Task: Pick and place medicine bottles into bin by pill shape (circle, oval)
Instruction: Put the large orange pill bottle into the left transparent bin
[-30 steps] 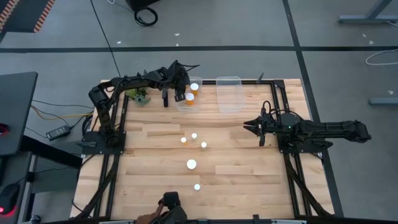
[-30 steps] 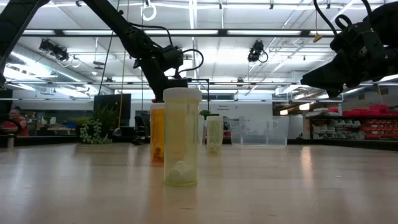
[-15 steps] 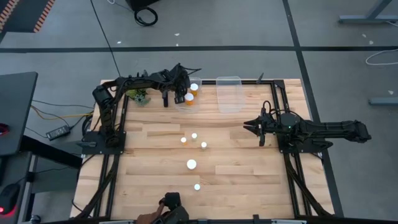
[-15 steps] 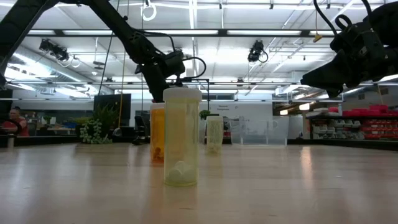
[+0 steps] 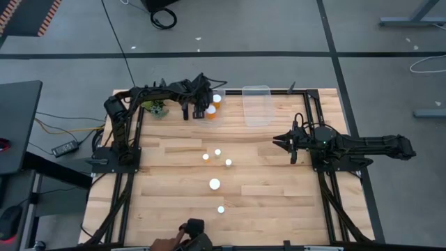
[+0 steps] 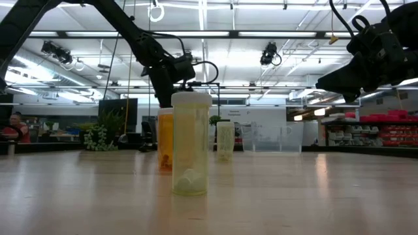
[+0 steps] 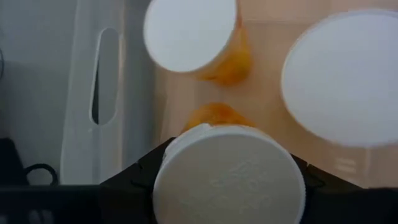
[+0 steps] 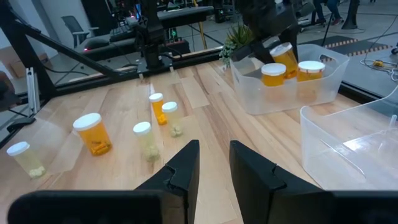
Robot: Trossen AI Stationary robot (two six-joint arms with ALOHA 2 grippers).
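1. The step in hand is a placing: the left pincer (image 5: pixel 203 104) hangs over the left clear bin (image 8: pixel 323 87) at the far edge of the bench (image 5: pixel 265 181), its fingers closed partway on a held bottle (image 7: pixel 229 177) — an orange bottle whose white cap fills the left wrist view between the two dark fingers.

2. Two bottles already stand in that bin (image 8: pixel 273 74) (image 8: pixel 311 70); the right wrist view shows the held one tilted, above and beside them, not yet set down.

3. The second bin (image 5: pixel 256 104), just to the right of the first, looks empty.

4. Five bottles wait in the open middle of the bench, standing apart from one another — one large-capped (image 5: pixel 214 184), the others smaller (image 5: pixel 217 152) (image 5: pixel 205 157) (image 5: pixel 228 162) (image 5: pixel 221 209).

5. The right pincer (image 5: pixel 281 141) waits on its own side, well apart from any bottle, its fingers nearly together and holding nothing.

6. Next, as I judge it, the left arm needs to lower the held bottle into a free patch of the bin floor clear of the two caps, spread its fingers to let go, then rise straight out before going for the next bottle.

7. A small green plant (image 5: pixel 157 108) sits beside the bin, under the left arm; it is no part of the sorting.
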